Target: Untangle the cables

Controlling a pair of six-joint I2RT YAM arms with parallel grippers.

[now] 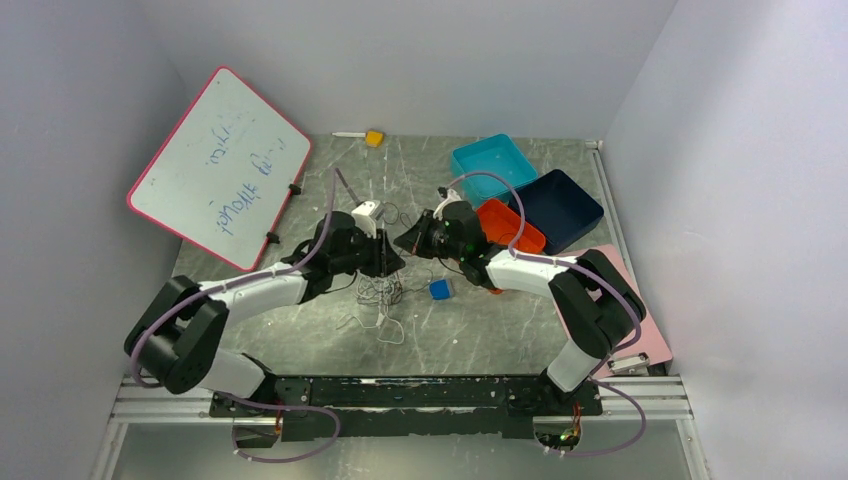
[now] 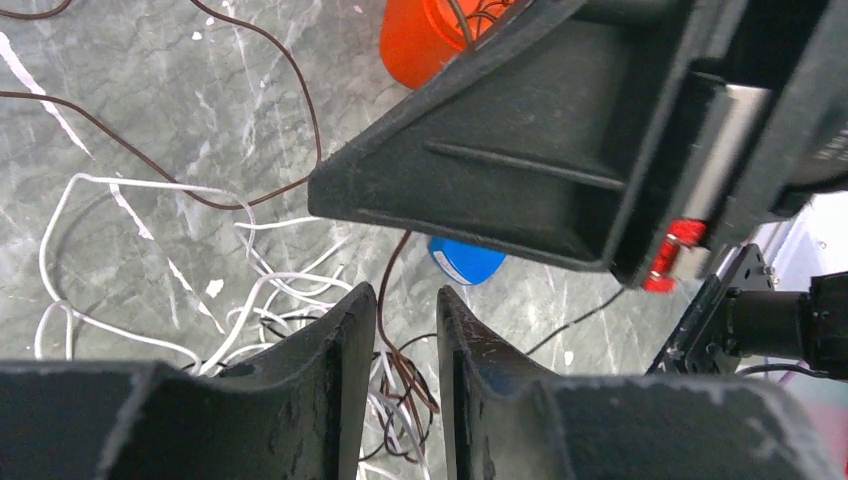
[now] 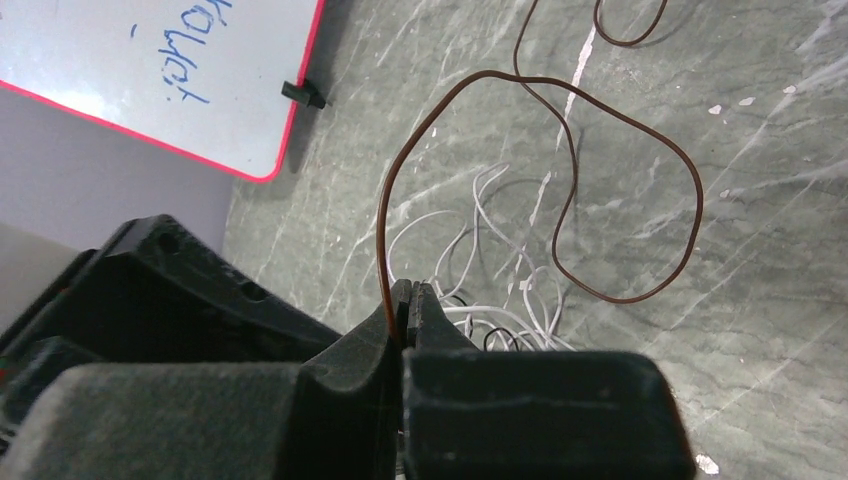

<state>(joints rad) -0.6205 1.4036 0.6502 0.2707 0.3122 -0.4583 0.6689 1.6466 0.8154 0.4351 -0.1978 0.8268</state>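
Observation:
The cables [image 1: 380, 292] lie as a small tangle of white, black and brown wires on the marbled table between the two arms. My right gripper [image 3: 412, 287] is shut on the brown cable [image 3: 690, 190], which rises from its tips and loops wide over the table. White cables [image 3: 500, 260] lie beyond those tips. My left gripper [image 2: 405, 292] hangs over the tangle with a narrow gap between its fingers. A brown strand [image 2: 390, 270] runs through that gap and is not pinched. In the top view the left gripper [image 1: 392, 262] and right gripper [image 1: 405, 240] stand almost tip to tip.
A whiteboard [image 1: 220, 165] leans at the back left. Teal [image 1: 493, 165], navy [image 1: 565, 205] and orange [image 1: 510, 225] trays sit at the back right. A small blue object [image 1: 440, 290] lies beside the tangle, a pink pad [image 1: 640, 330] at the right, and a yellow piece [image 1: 374, 138] at the far edge.

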